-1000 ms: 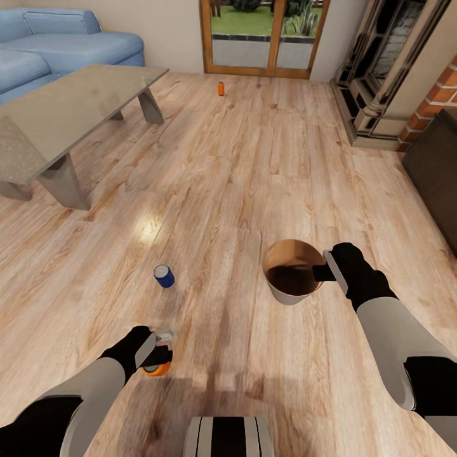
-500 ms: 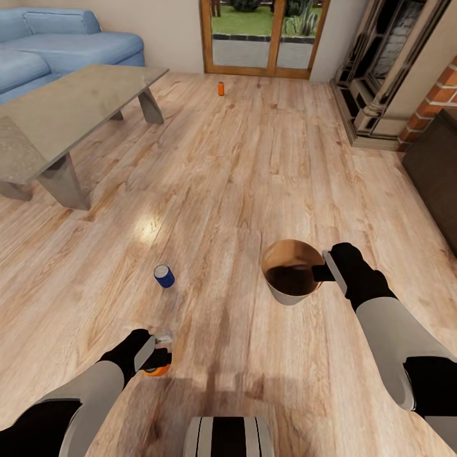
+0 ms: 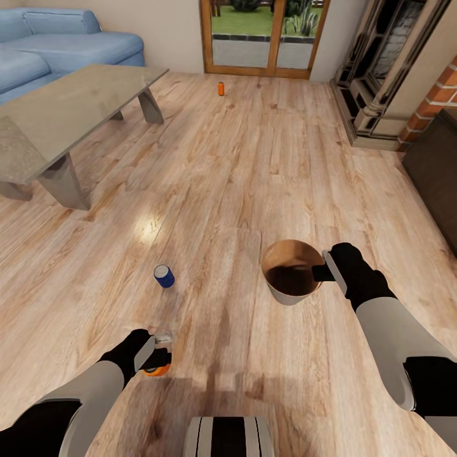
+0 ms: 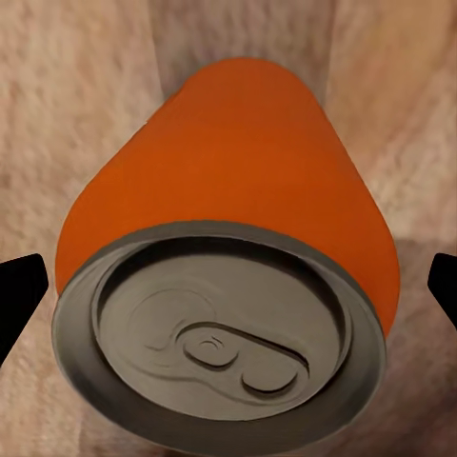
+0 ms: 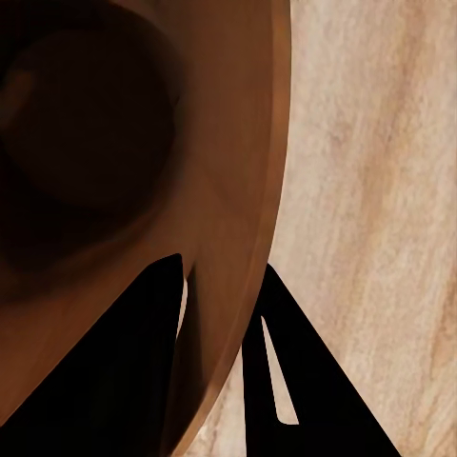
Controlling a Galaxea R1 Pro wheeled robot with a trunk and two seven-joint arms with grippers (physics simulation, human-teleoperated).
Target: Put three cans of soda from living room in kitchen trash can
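Your left gripper (image 3: 155,355) is straddling an orange soda can (image 3: 156,368) on the plank floor (image 3: 241,178), its fingers spread to either side of the can without touching it. Your right gripper (image 3: 322,273) is pinching the trash can (image 3: 289,293) by its rim. The blue can (image 3: 164,276) is standing just beyond your left gripper, and the second orange can (image 3: 221,88) is sitting far off near the glass doors (image 3: 266,35).
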